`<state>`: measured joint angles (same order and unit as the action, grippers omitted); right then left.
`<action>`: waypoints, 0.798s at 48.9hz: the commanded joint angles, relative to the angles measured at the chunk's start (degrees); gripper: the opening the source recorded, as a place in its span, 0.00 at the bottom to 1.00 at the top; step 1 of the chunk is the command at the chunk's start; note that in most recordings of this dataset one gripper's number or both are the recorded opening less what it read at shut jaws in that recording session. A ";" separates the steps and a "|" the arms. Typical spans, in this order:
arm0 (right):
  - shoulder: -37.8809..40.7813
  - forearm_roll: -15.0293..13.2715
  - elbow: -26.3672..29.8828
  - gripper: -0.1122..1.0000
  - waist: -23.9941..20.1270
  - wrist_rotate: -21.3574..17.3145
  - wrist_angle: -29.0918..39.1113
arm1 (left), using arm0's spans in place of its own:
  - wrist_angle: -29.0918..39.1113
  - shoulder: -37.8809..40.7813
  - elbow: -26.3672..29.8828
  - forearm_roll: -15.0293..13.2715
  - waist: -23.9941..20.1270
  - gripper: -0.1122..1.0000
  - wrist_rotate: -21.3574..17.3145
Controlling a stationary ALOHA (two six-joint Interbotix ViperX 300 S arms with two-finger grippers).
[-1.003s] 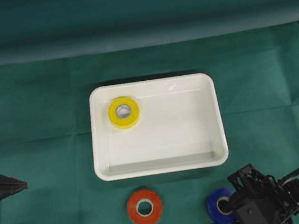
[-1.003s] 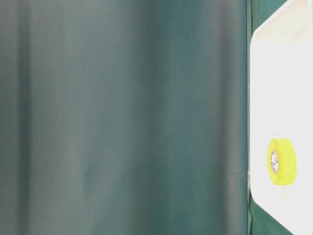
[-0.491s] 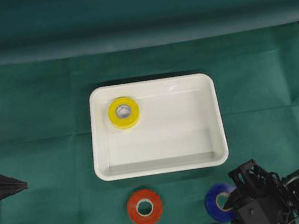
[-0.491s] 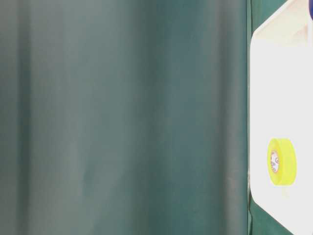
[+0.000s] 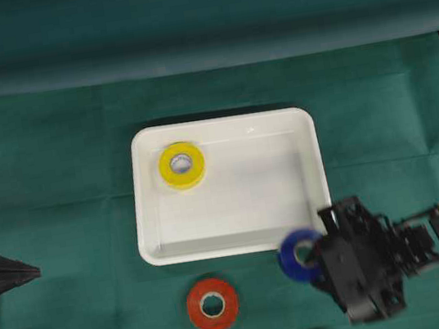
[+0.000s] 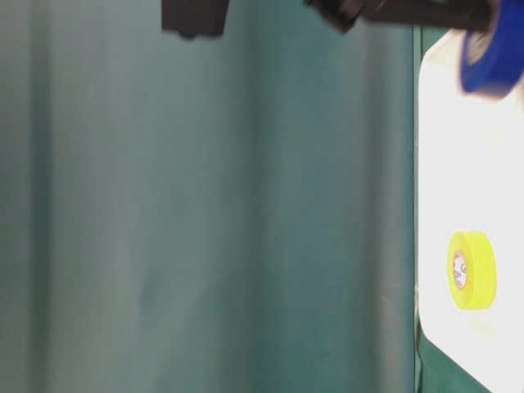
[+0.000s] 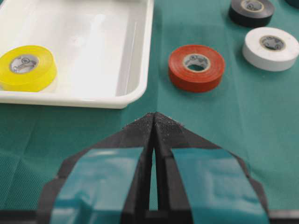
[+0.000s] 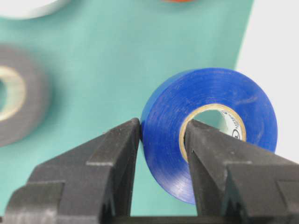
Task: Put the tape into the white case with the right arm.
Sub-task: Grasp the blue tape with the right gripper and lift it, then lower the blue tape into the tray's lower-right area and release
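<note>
Tape, here a blue roll (image 5: 300, 255), is held by the right gripper (image 8: 161, 140) with the jaws nearly shut on the roll's wall: one finger is pressed against the outer face and the other is set inside the core. In the overhead view the roll is seen at about five o'clock of the white case (image 5: 312, 169), just off its lower right corner and partly over the rim. It appears to be lifted clear of the green cloth (image 5: 59, 197), though the height cannot be read exactly.

A yellow roll (image 5: 181, 164) is already lying inside the case at about ten o'clock. A red roll (image 5: 212, 304) is left on the cloth at six o'clock of the case, and a white roll (image 7: 270, 48) and a black roll (image 7: 251, 11) are seen beyond it in the left wrist view.

The left gripper (image 7: 153, 122) is parked at nine o'clock with its blue-banded jaws pressed together on nothing.

The carrying step is judged to be in hand. Next, the roll needs to be brought over bare floor inside the rim, clear of the yellow roll, then lowered and released.
</note>
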<state>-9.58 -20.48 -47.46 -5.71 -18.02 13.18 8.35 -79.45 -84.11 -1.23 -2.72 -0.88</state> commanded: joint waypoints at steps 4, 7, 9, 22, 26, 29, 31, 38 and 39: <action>-0.79 -3.25 1.49 0.12 5.10 -0.09 -0.62 | -0.70 0.88 0.62 0.00 -0.09 0.10 -0.09; -0.79 -3.87 1.41 0.12 6.94 -0.18 -1.14 | -0.70 0.88 0.62 0.00 -0.09 0.10 -0.09; -0.79 -4.04 1.41 0.12 7.91 -0.18 -1.58 | -0.70 0.88 0.62 0.00 -0.09 0.10 -0.09; -0.35 -4.04 0.35 0.12 10.72 -0.53 -4.83 | -0.70 0.88 0.62 0.00 -0.09 0.10 -0.09; 0.18 -4.04 0.18 0.12 10.72 -0.62 -5.27 | -0.70 0.88 0.62 0.00 -0.09 0.10 -0.09; 0.53 -4.04 0.18 0.12 10.81 -0.62 -5.27 | -0.62 0.88 0.62 0.00 -0.09 0.10 -0.09; 0.79 -4.04 0.18 0.12 10.72 -0.62 -5.36 | -0.70 0.88 0.62 0.00 -0.09 0.10 -0.09; 1.05 -4.04 0.26 0.12 11.43 -0.62 -5.36 | -0.70 0.88 0.62 0.00 -0.09 0.10 -0.09; 1.05 -4.04 0.18 0.12 11.78 -0.62 -5.36 | -0.70 0.88 0.62 0.00 -0.09 0.10 -0.09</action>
<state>-8.09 -24.43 -47.90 5.27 -18.63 8.35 8.35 -79.45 -84.11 -1.23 -2.72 -0.88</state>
